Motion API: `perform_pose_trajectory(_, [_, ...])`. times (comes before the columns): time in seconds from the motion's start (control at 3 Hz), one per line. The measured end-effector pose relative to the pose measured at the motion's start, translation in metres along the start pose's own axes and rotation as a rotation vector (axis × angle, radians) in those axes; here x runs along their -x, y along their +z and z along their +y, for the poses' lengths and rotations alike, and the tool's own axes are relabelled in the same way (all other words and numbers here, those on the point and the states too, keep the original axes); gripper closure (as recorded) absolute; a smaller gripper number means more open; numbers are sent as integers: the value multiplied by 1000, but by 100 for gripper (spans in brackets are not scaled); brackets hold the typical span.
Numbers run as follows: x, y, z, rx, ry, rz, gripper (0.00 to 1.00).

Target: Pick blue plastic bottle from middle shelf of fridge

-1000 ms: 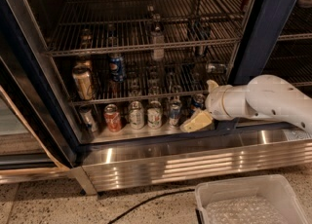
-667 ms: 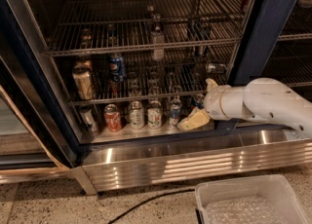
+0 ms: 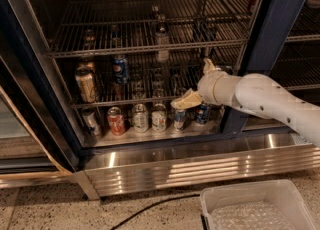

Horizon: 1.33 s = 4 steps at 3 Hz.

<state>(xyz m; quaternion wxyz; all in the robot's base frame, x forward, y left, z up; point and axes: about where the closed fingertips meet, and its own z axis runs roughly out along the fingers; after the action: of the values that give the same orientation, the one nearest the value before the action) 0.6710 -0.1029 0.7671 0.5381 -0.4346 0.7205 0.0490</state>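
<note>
Gripper (image 3: pixel 186 101) sits higher, at middle rack (image 3: pixel 100 105) front | grasp state: cannot tell | step: approach | next: extend inward-left to blue plastic bottle (image 3: pixel 161 39).

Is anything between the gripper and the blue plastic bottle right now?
Yes. The gripper is low at the fridge front, above the bottom row of cans; the blue plastic bottle stands on the wire rack above it, up-left. That rack's front edge lies between them.
</note>
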Motion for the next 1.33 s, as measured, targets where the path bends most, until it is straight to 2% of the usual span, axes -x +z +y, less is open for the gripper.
perform_pose_trajectory(0.33, [17, 20, -27, -59, 16, -89, 0])
perform_pose_trajectory(0.67, [28, 37, -45, -88, 49, -156, 0])
perform_pose_trajectory(1.0, [35, 57, -52, -88, 96, -198, 0])
perform_pose_trajectory(1.33, [36, 77, -54, -85, 136, -206, 0])
